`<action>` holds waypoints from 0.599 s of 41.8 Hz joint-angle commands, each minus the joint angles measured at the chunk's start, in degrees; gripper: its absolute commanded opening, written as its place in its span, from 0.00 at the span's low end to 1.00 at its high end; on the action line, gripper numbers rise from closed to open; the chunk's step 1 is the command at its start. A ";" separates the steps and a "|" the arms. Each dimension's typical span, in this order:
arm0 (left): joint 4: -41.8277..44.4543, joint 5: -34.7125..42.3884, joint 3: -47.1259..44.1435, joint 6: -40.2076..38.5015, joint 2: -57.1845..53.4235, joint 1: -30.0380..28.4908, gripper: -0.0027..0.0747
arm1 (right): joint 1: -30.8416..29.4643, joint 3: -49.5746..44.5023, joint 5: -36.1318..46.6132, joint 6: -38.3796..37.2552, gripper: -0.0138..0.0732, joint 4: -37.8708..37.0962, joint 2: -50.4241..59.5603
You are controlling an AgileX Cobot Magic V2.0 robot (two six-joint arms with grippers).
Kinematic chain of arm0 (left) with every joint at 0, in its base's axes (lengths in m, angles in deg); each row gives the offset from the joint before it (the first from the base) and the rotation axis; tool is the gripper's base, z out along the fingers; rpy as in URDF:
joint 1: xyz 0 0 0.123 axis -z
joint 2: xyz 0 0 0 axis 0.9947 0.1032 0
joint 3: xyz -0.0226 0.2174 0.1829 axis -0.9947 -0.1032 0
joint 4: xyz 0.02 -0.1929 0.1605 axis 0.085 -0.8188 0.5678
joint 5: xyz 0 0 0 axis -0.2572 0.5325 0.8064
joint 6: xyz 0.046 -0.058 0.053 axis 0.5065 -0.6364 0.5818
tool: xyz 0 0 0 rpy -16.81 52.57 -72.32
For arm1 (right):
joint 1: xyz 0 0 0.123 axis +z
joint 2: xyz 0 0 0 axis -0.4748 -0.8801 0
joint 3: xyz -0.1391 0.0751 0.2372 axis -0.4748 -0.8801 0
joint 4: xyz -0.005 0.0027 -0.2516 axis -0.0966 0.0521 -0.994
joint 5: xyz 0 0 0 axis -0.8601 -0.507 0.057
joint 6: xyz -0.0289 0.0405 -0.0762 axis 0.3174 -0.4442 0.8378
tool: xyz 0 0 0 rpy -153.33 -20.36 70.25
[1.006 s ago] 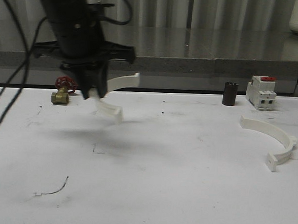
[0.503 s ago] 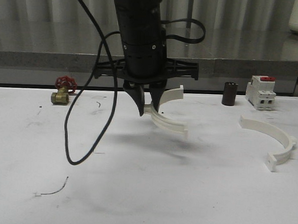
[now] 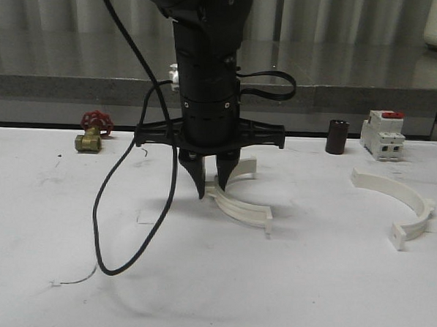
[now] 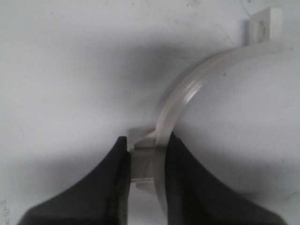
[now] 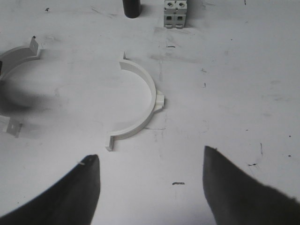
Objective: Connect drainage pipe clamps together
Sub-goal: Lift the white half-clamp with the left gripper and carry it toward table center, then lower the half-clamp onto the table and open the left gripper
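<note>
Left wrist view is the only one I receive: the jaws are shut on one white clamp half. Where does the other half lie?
Observer: The other clamp half lies flat on the table, apart from the held clamp half, toward the robot's right.
Operator: Which way does it open?
Observer: Its open side faces the held one, and the held one opens back toward it.
Operator: Is the right arm busy?
Observer: No. The right gripper is open and holds nothing, with the other clamp half lying ahead of its jaws.
</note>
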 commanded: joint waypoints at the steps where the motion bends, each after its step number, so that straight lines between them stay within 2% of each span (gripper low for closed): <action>1: 1.06 0.52 1.77 -0.84 -3.59 0.36 0.08 | -0.34 1.98 3.16 0.54 0.72 -0.28 0.06; 20: 1.06 0.54 1.77 -0.30 -3.59 0.36 0.33 | -0.34 1.98 3.16 0.54 0.72 -0.28 0.06; 25: 1.06 0.54 1.77 -0.22 -3.59 0.36 0.37 | -0.34 1.98 3.16 0.54 0.72 -0.28 0.06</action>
